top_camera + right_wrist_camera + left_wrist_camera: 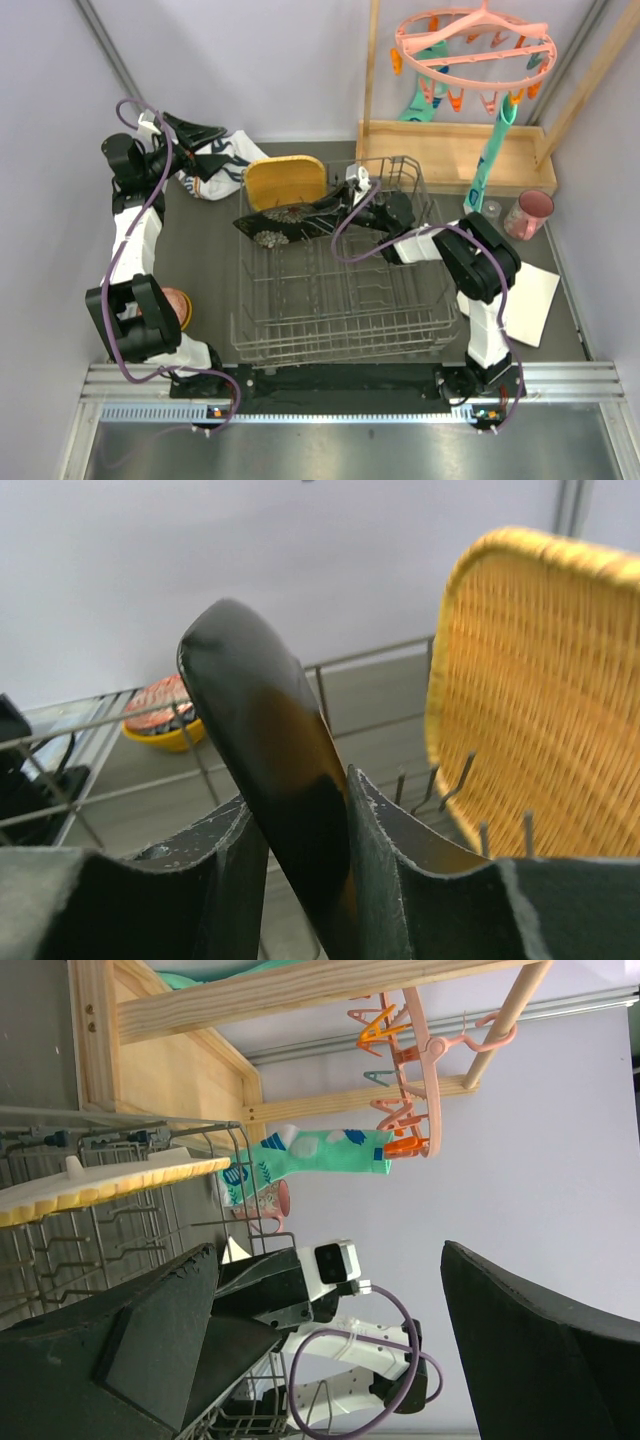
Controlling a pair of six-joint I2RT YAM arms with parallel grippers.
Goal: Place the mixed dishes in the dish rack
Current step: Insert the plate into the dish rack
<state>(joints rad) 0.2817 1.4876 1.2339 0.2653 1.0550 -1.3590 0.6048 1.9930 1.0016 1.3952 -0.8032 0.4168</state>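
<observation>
**Black plate went into the rack beside the yellow one**

The step in hand appeared to be seating the black floral square plate (280,222) in the dish rack (400,330). The right gripper (298,825) pinched that plate by its rim, one finger against each face. The plate leaned over the rack's far left rows, just beside the yellow wooden plate (285,180). The yellow plate stood upright among the prongs and was the only dish settled in the rack.

The next move likely called for letting the black plate's lower edge drop between two prongs. The right gripper would then need to let go and lift out without knocking the yellow plate.

The left gripper (330,1260) hung with its fingers spread wide and nothing between them, raised at the far left.

Outside the rack, the orange bowl (177,305) sat on the table (210,250) by the left arm's base. The pink cup (530,213), small clear glass (490,210) and pale plate (530,300) waited on the right.
</observation>
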